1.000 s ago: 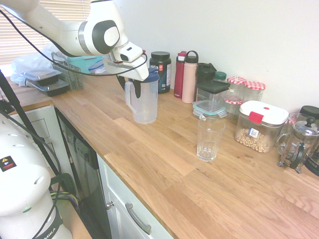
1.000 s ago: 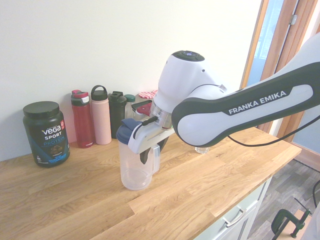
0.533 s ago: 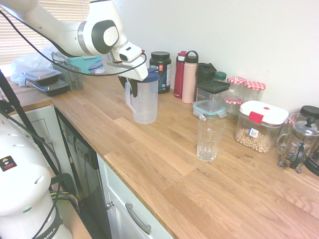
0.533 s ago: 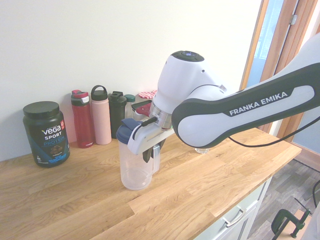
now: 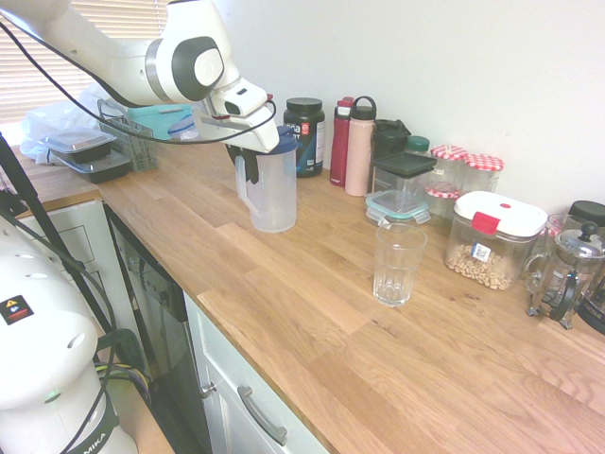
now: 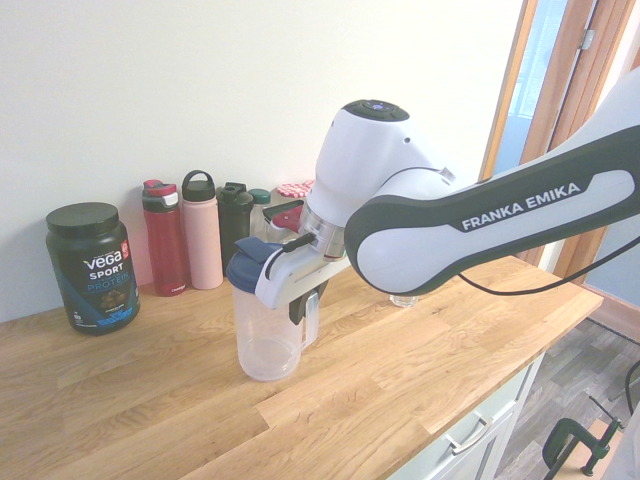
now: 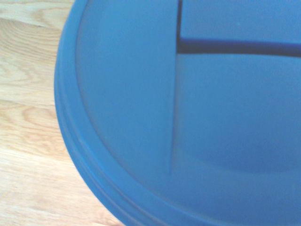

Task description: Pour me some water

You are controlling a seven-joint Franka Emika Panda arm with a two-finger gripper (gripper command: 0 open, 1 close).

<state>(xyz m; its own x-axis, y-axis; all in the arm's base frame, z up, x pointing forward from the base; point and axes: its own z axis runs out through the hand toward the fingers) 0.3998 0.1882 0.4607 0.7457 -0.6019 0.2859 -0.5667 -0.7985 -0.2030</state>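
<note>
On the counter (image 5: 274, 312), the pitcher (image 5: 274, 194) stands left of the glass (image 5: 397, 265) in the first exterior view.

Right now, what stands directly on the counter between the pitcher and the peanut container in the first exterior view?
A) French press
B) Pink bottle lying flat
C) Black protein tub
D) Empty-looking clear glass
D: the clear glass stands upright on the counter, between the blue-lidded pitcher and the peanut container.

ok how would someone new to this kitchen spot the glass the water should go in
On the wooden counter, find the lidded container of nuts. Beside it stands the clear glass, the tall tumbler without lid or handle.
</note>
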